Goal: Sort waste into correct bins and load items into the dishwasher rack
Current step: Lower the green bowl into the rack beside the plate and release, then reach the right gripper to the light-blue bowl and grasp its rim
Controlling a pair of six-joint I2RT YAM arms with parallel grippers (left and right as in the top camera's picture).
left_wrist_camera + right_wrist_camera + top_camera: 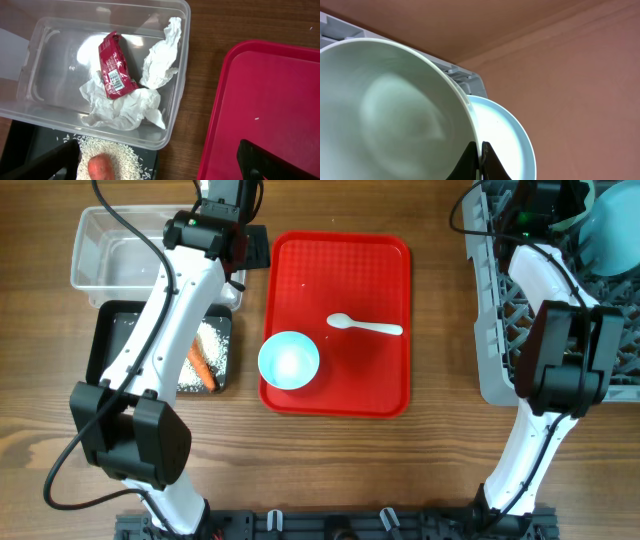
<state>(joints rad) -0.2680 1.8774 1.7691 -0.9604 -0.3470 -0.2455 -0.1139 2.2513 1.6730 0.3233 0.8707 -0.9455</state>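
Mint-green round bowl is at a corner of the large grey plastic dishwasher rack, its thin rim pinched between the closed fingers of the right gripper, just beside the pale blue round plate. Such an edge hold looks weak: the bowl could pivot or slip, strike the plate, or settle crooked if released early. The left gripper gapes wide and empty above the clear plastic tub, which holds a red foil wrapper and a crumpled white napkin. A light blue bowl and a white plastic spoon lie on the flat red tray.

Wooden table bears clear tub, black tub, red tray, grey rack.
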